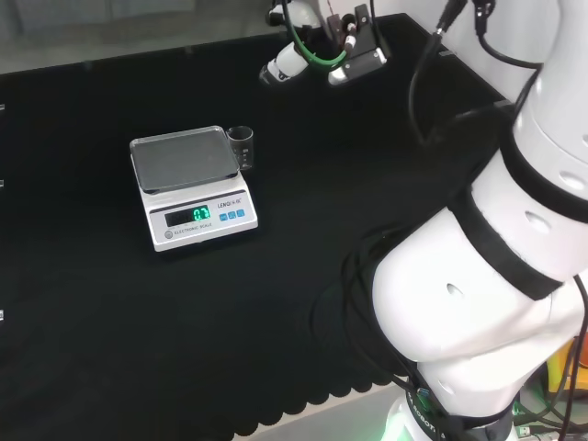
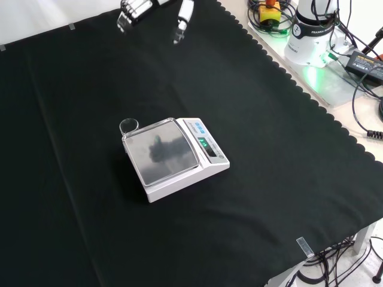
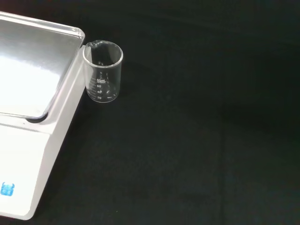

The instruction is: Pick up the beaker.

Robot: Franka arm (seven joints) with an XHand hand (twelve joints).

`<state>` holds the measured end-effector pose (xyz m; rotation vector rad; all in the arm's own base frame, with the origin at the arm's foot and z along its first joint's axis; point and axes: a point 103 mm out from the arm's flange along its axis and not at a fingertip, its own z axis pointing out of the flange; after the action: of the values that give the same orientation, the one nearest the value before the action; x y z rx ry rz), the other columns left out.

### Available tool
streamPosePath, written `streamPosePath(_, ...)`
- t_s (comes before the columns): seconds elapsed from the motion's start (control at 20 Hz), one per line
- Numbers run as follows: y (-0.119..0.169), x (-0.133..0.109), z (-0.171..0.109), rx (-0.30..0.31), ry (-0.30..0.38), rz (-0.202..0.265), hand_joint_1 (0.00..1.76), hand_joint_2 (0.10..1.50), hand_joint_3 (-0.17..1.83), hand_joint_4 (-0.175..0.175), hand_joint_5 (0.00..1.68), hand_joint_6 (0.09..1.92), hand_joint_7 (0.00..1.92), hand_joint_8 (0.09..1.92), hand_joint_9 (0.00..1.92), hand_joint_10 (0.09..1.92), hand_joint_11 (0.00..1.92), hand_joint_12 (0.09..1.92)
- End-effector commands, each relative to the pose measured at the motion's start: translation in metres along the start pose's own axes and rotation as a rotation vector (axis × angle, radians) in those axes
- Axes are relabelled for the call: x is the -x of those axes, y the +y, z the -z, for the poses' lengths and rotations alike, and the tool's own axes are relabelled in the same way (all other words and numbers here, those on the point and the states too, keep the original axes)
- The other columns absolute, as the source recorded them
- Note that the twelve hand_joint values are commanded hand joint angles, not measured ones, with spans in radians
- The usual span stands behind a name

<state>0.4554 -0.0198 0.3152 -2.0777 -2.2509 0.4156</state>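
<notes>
Pretty much all black cloth point(image 2: 78, 179) here, scalloped along the edge. The scale point(image 1: 197, 220) is white with a silvery grey pan, green digits and small blue buttons; the beaker point(image 3: 103, 72) is clear glass with white markings.

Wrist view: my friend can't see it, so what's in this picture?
A small clear glass beaker stands upright and empty on black cloth, right beside a white weighing scale with a shiny metal pan.

**Readable marks**

The beaker point(image 3: 103, 72) carries a white graduation scale on its wall, reading 20, 40 and 60 upward, with a top line too small to tell. The scale point(image 1: 193, 188) shows a mark on a blue button at 6 o'clock of its pan, too blurred to tell.
</notes>
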Motion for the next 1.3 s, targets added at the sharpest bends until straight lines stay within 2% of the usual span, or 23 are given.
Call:
streamPosePath(0.05, 0.046, -0.016, -0.011, 0.015, -0.073, 0.034, 0.5, 0.93, -0.09, -0.115, 0.07, 0.09, 0.0, 0.45, 0.01, 0.81, 0.21, 1.43)
streamPosePath(0.4, 0.076, -0.03, -0.033, 0.039, -0.175, 0.09, 0.51, 0.93, -0.09, -0.116, 0.07, 0.09, 0.0, 0.45, 0.0, 0.84, 0.21, 1.43)
streamPosePath(0.85, 0.113, -0.048, -0.059, 0.024, -0.196, 0.175, 0.53, 0.92, -0.09, -0.117, 0.04, 0.09, 0.0, 0.47, 0.0, 0.87, 0.22, 1.43)
streamPosePath(1.0, 0.124, -0.055, -0.066, -0.001, -0.211, 0.206, 0.55, 0.91, -0.09, -0.117, 0.04, 0.09, 0.0, 0.52, 0.01, 0.88, 0.22, 1.43)
streamPosePath(1.15, 0.134, -0.059, -0.074, -0.031, -0.186, 0.216, 0.56, 0.91, -0.09, -0.118, 0.04, 0.09, 0.0, 0.55, 0.01, 0.89, 0.23, 1.43)
streamPosePath(1.3, 0.141, -0.057, -0.084, -0.059, -0.118, 0.182, 0.56, 0.91, -0.09, -0.118, 0.05, 0.09, 0.0, 0.57, 0.02, 0.89, 0.23, 1.43)
